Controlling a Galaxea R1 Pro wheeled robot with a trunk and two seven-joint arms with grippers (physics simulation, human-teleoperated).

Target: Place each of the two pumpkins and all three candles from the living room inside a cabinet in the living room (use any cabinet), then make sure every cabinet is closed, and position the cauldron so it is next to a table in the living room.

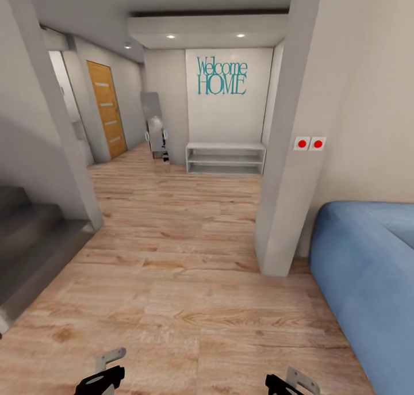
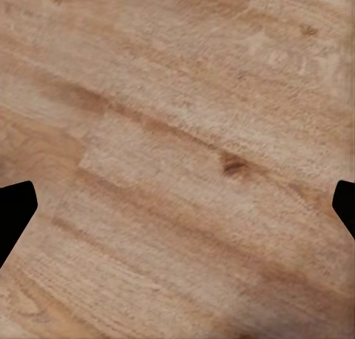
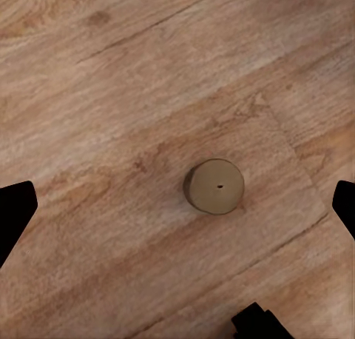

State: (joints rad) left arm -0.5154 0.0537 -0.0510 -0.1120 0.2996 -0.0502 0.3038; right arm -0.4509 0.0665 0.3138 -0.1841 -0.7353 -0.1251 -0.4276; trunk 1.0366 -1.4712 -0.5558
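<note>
Left wrist view: wood-plank floor (image 2: 177, 132), light brown grain running diagonally, with a small dark knot (image 2: 234, 164) near the middle and plank seams crossing the frame. The left tool (image 2: 177, 213) hangs over bare floor, its two black fingertips (image 2: 13, 213) poking in at opposite edges, set wide apart. Nothing sits between them, and they touch nothing.
</note>
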